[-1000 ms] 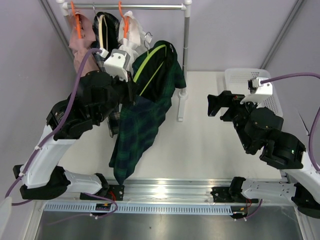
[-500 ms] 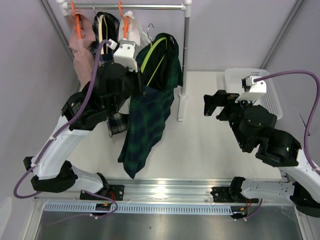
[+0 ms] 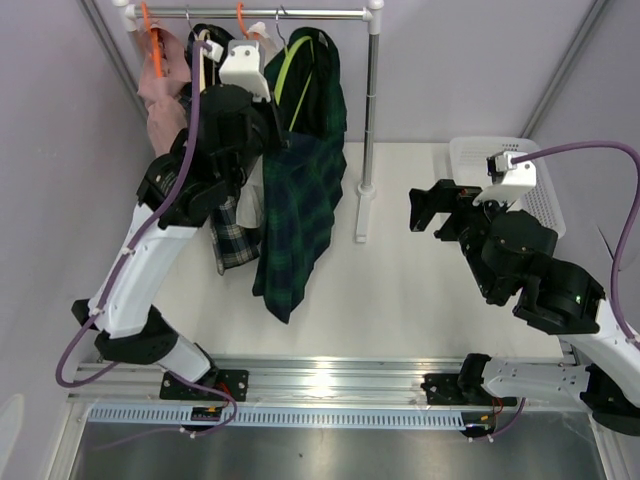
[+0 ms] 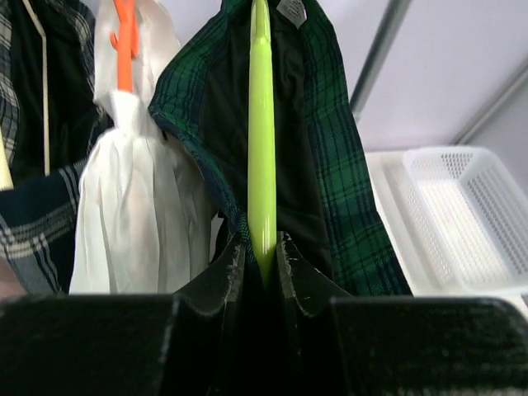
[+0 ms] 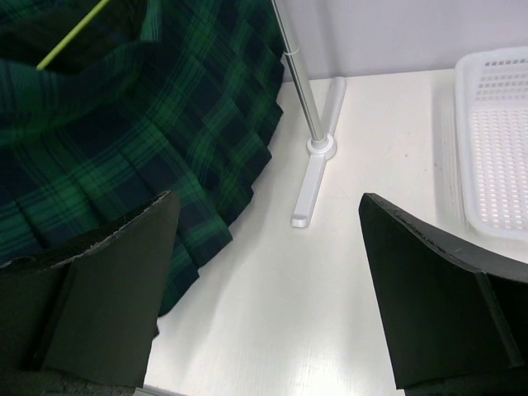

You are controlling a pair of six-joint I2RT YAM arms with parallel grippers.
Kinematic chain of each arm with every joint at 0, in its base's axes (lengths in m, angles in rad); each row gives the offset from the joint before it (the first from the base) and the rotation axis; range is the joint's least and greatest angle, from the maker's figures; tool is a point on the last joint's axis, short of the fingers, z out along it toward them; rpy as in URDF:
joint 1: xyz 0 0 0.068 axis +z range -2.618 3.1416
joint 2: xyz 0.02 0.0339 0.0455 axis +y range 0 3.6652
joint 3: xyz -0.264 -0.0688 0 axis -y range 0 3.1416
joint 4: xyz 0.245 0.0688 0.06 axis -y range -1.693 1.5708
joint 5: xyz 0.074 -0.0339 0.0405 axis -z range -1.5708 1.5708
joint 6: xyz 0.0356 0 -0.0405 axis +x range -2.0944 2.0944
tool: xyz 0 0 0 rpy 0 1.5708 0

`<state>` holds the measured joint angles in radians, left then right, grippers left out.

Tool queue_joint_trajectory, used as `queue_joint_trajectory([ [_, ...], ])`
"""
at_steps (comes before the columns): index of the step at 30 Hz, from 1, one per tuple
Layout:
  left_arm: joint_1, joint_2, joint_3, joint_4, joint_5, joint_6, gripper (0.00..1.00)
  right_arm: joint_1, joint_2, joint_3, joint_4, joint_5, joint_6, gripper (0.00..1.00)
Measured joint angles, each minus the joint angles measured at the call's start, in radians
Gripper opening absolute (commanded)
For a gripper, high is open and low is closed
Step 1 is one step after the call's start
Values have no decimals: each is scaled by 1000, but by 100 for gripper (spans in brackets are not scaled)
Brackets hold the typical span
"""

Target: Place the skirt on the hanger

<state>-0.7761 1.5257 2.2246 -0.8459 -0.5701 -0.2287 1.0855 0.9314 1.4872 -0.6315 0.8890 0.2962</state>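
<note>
A: Go from the left. What's out past the left gripper (image 4: 262,247)?

B: Wrist view: a checked garment (image 4: 33,239) is furthest left of the fingers (image 4: 224,280). Nearer in, a white garment (image 4: 136,214) hangs on an orange hanger (image 4: 124,37). Both are up and left of the fingertips.

A: And the grip?

B: Clenched on the lime-green hanger (image 4: 261,124). The bar runs straight up out of the gap with a finger pressed on each side.

A: Skirt?

B: The green plaid skirt (image 3: 300,200) is draped over that hanger. Its cloth falls on both sides of the bar above the fingers and hangs long below them in the top view. The lower hem is clear of the table (image 3: 420,300).

A: Is it hooked on the rail (image 3: 320,14)?

B: The hanger top is right at the rail, but I can't tell whether the hook is seated.

A: Keep going right.

B: The rack pole (image 5: 301,91) and its foot (image 5: 312,181) are beyond the right gripper (image 5: 266,198), seen in the gap between its fingers (image 5: 107,280). The skirt hem lies beyond the left finger.

A: State of that one?

B: Released, spread wide, nothing in it. It hangs above the table, well apart from the skirt.

A: Furthest right?

B: A white perforated basket (image 5: 495,132), beyond and outside the right finger, on the table.
</note>
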Motion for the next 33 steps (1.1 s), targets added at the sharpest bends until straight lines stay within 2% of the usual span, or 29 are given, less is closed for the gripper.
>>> queue_joint_trajectory([
  [5, 43, 100, 130, 5, 25, 1, 0, -3, -11, 0, 0, 0, 0, 95],
  [8, 67, 142, 158, 15, 47, 0, 0, -3, -19, 0, 0, 0, -1, 95],
  [20, 176, 230, 158, 72, 161, -1, 0, -8, -27, 0, 0, 0, -1, 95],
  [28, 198, 267, 154, 82, 214, -11, 0, -10, -41, -1, 0, 0, -1, 95],
  [33, 200, 253, 58, 159, 244, -33, 0, -14, -51, -15, 1, 0, -1, 96],
])
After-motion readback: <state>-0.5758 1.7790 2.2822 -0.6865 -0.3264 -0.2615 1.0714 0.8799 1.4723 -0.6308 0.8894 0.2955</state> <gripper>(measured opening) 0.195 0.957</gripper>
